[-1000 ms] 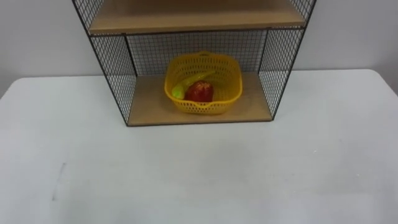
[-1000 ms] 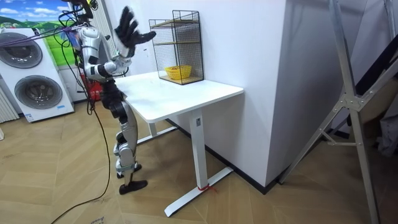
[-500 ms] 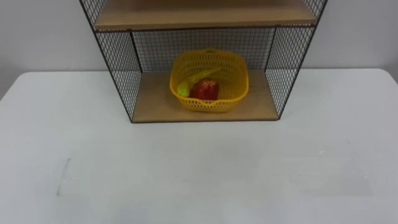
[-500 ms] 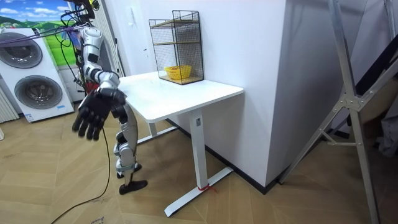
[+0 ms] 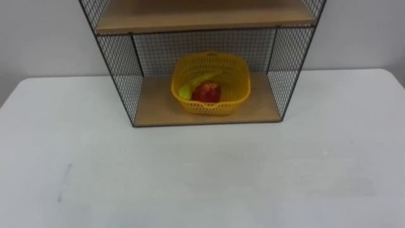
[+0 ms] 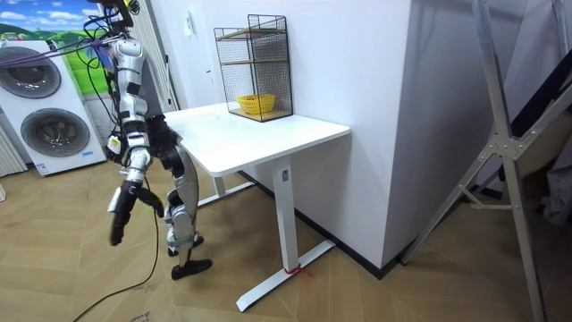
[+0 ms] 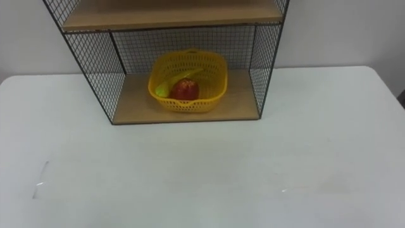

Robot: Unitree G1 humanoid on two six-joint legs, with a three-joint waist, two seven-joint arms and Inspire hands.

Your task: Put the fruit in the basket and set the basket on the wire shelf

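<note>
Yellow basket [image 5: 215, 106] sits on the lower wooden board [image 5: 155, 106] of the black wire shelf [image 5: 120, 76]. It is about midway between the mesh sides, with its back rim close to the rear mesh. In it lie a red apple [image 5: 206, 92] and, touching the apple on the robot's left, a long yellow-green fruit [image 5: 185, 92]. That fruit's far end runs up toward the basket's back rim behind the apple.

The shelf stands at the far edge of a white table [image 5: 202, 177], against a white wall. A faint grey streak [image 5: 63, 182] marks the tabletop near the robot's left.

In the room view the table rests on white legs over a wood-plank floor [image 6: 357, 295]. A front-loading washing machine [image 6: 49, 125] is behind the robot at the room view's left, and a grey metal frame [image 6: 500, 152] is at the right.

The robot stands upright at the table's left end. Its right hand [image 6: 116, 219] hangs low beside its leg, below the tabletop, fingers stretched downward and holding nothing. From that hand the basket is well apart, higher up and far off toward the room view's right, across the table.

The shelf's upper wooden board [image 5: 202, 14] is cut off by the eye views' top edge. The lower part of the fruit is hidden behind the basket's perforated wall.
</note>
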